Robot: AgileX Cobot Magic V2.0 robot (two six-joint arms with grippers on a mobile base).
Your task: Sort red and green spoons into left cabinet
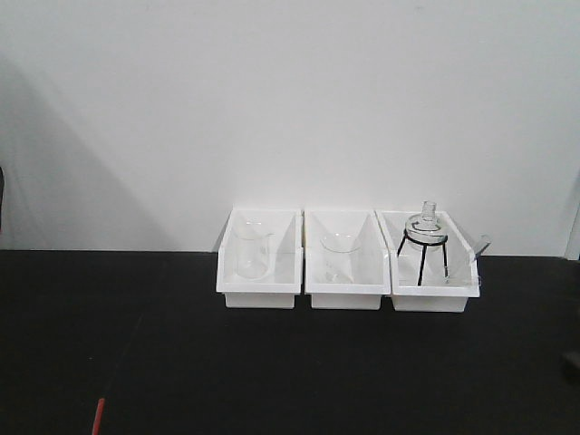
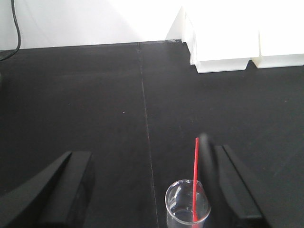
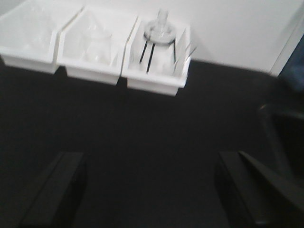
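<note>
Glass beaker (image 2: 180,209), cut off below, holds the red spoon (image 2: 195,166), bowl indistinct.

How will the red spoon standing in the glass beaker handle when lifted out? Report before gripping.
The red spoon shows a very thin straight stem, so it is probably light and slightly bendy. It stands in the clear beaker, which looks narrow, so pulling sideways could tip the glass; lifting straight up seems safer.

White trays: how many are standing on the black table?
3. They stand side by side: the left tray holds a glass beaker, the middle tray a smaller glass, the right tray a black wire stand. None seems hidden.
</note>
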